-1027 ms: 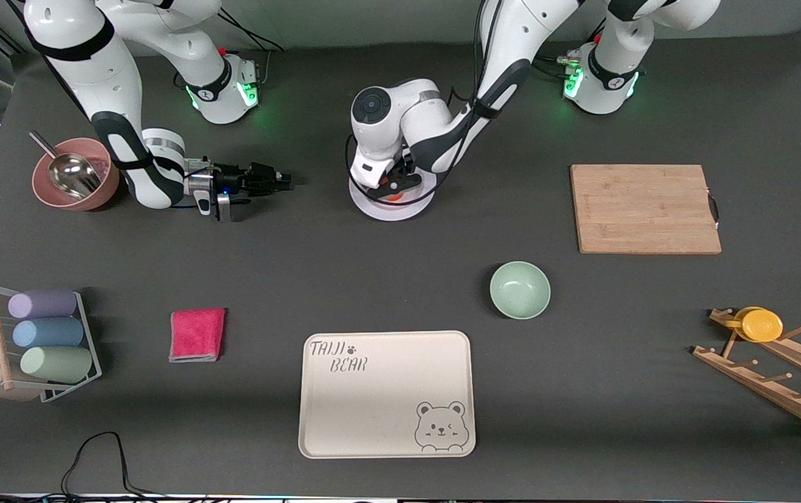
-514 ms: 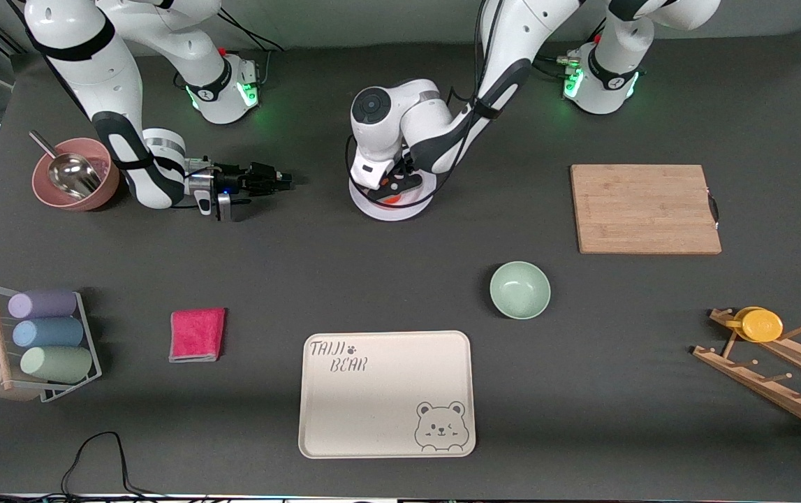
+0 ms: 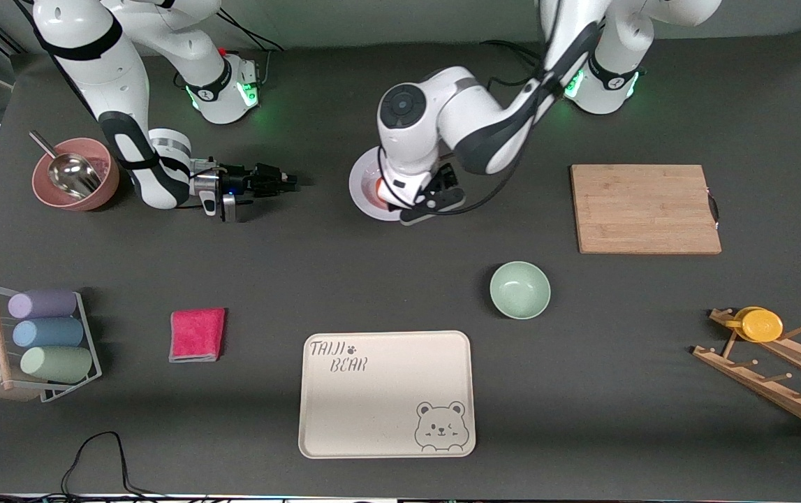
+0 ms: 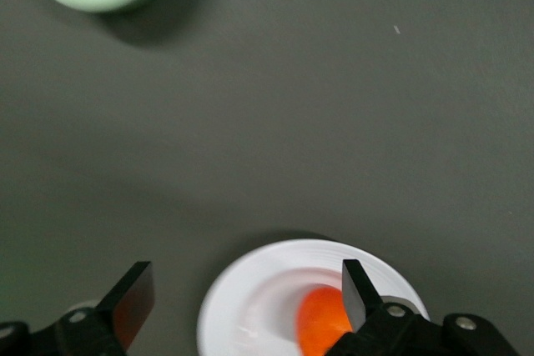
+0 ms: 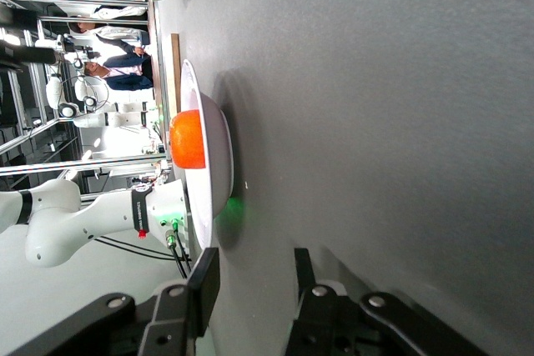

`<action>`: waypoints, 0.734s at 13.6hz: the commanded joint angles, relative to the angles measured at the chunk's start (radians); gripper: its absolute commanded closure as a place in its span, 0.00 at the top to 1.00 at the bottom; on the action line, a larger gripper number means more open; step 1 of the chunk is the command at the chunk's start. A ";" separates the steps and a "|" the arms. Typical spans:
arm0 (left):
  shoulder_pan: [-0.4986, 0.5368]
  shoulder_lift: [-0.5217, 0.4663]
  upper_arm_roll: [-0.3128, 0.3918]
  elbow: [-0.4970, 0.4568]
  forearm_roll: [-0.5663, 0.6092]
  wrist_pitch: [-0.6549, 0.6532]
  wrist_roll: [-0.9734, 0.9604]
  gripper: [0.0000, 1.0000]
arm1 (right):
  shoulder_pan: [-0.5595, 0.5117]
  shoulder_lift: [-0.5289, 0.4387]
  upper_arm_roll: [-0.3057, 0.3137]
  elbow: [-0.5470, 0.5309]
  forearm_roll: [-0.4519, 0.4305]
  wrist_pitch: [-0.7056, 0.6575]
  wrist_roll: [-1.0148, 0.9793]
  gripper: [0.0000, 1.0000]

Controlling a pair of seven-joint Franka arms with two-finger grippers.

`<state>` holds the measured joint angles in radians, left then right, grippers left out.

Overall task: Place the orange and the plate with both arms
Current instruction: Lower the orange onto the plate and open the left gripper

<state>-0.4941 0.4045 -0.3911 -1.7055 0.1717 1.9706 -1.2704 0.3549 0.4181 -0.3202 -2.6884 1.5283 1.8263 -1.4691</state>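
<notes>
The pale plate (image 3: 362,183) lies on the dark table between the two arm bases, and the orange (image 3: 378,189) rests in it. My left gripper (image 3: 434,202) hangs open high above the plate's edge, holding nothing. In the left wrist view the plate (image 4: 267,293) lies below the spread fingers (image 4: 133,298), with the orange (image 4: 321,323) beside one of them. My right gripper (image 3: 287,181) stays low over the table, pointing at the plate from the right arm's end, a gap away. It (image 5: 254,285) is open and empty; ahead are the plate (image 5: 213,152) and orange (image 5: 188,139).
A pink bowl with a metal scoop (image 3: 75,175) sits by the right arm. A wooden cutting board (image 3: 644,208), a mint bowl (image 3: 519,289), the bear tray (image 3: 386,395), a pink cloth (image 3: 197,334), a cup rack (image 3: 37,342) and a peg rack with a yellow cup (image 3: 761,325) lie around.
My left gripper has opened and let the orange go onto the plate, then risen and shifted toward the left arm's end. The right arm has barely moved.
</notes>
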 commanded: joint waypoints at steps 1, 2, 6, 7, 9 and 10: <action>0.093 -0.119 0.017 -0.031 -0.078 -0.084 0.179 1.00 | 0.073 0.039 0.001 0.019 0.093 -0.012 -0.030 0.43; 0.113 -0.156 0.037 -0.031 -0.080 -0.116 0.225 1.00 | 0.100 0.039 0.001 0.019 0.134 -0.012 -0.030 0.43; 0.117 -0.268 0.268 -0.034 -0.164 -0.251 0.564 1.00 | 0.216 0.057 0.026 0.041 0.306 -0.012 -0.030 0.43; 0.117 -0.298 0.318 -0.037 -0.178 -0.277 0.642 1.00 | 0.239 0.067 0.033 0.048 0.340 -0.012 -0.030 0.43; 0.118 -0.344 0.403 -0.037 -0.178 -0.334 0.776 1.00 | 0.274 0.076 0.058 0.064 0.412 -0.012 -0.028 0.43; 0.118 -0.366 0.449 -0.037 -0.178 -0.357 0.834 1.00 | 0.291 0.080 0.072 0.073 0.453 -0.012 -0.028 0.43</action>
<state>-0.3645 0.1052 -0.0069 -1.7069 0.0116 1.6488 -0.5421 0.6130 0.4658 -0.2669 -2.6446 1.9054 1.8253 -1.4714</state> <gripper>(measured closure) 0.000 0.568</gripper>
